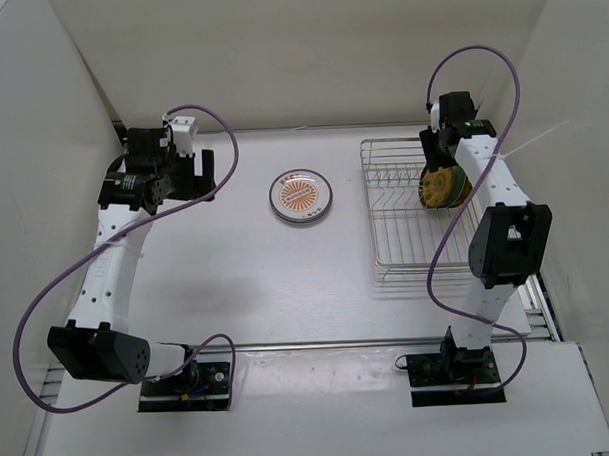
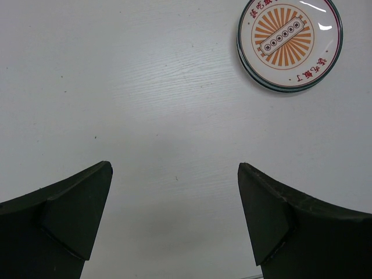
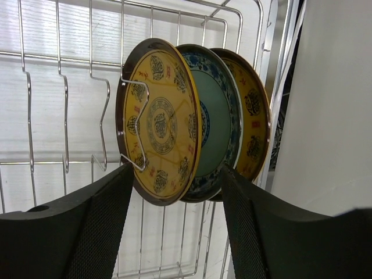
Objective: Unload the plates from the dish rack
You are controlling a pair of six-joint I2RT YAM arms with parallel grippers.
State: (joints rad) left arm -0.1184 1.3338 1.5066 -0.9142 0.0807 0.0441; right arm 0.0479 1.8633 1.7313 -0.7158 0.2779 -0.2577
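Bright, even, diffuse light fills the pale enclosure from above; the table (image 1: 286, 279) shows only faint, soft shadows beneath the arms; small white glare streaks sit on the sunburst plate (image 2: 289, 43); the left gripper (image 2: 174, 168) reads near-black, with a dim shadow between its fingers; behind the dish rack (image 3: 90, 40) the surface is washed out; the right gripper (image 3: 177, 170) looks dark and slightly soft.

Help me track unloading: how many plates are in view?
4. Three stand in the dish rack: front yellow plate, teal-blue plate, rear yellow plate. The sunburst plate lies on the table, maybe hiding another.
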